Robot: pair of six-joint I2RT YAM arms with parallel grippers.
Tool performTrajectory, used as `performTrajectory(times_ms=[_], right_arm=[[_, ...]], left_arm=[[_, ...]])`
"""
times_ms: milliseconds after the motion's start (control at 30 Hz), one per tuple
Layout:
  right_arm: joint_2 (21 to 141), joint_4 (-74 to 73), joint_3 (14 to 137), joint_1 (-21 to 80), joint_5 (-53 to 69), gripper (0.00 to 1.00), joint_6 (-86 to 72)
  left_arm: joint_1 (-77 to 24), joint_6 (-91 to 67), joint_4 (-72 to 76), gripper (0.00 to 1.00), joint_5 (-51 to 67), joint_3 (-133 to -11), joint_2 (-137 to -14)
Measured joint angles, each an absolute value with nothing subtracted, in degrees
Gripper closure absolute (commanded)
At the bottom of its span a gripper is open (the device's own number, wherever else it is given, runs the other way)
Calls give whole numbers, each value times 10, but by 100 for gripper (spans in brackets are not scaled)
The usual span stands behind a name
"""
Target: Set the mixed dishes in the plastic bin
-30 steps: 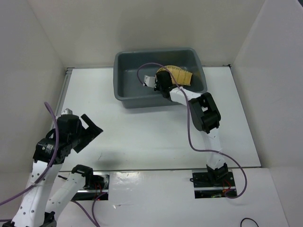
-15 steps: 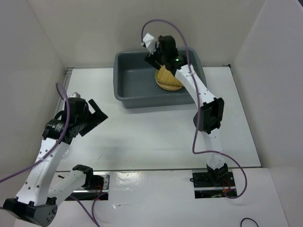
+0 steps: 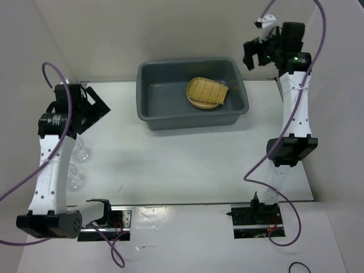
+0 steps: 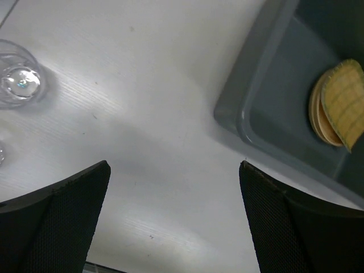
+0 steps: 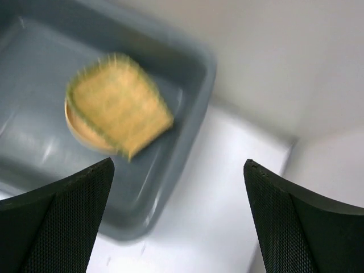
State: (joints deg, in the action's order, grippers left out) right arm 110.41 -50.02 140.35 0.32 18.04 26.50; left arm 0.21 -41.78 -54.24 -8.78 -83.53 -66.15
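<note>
The dark grey plastic bin (image 3: 149,106) stands at the back middle of the table. Inside its right half the woven bamboo tray (image 3: 209,90) lies tilted on stacked tan plates (image 3: 197,103). The right wrist view shows that tray (image 5: 119,102), a plate edge (image 5: 78,129) and the bin wall (image 5: 187,131). My right gripper (image 3: 257,56) hangs high, right of the bin, open and empty (image 5: 179,162). Two clear glass cups (image 3: 81,149) (image 3: 75,179) stand at the left edge. My left gripper (image 3: 96,103) is open and empty above the table (image 4: 173,165), the cups below it, nearer the front.
White walls close in the table on the left, back and right. The bin's near-left corner (image 4: 250,102) lies to the right of my left fingers. The right arm's purple cable (image 3: 259,165) loops down beside its upright links.
My right gripper opened, let go of the bamboo tray in the bin, and rose up and right. The left arm swung up and back.
</note>
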Motion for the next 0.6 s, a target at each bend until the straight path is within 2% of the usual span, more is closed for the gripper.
performTrajectory(times_ms=[133, 233, 400, 600], right_arm=[[1160, -539, 1343, -136, 317, 1, 232], [1168, -585, 1272, -189, 353, 1, 234], [1162, -646, 1266, -168, 401, 1, 260], [1161, -695, 1263, -143, 414, 1, 300]], left_arm=[[76, -422, -562, 0, -86, -867, -733], [119, -432, -579, 0, -102, -849, -769], [170, -448, -577, 0, -114, -816, -826], [186, -451, -546, 0, -118, -788, -880]])
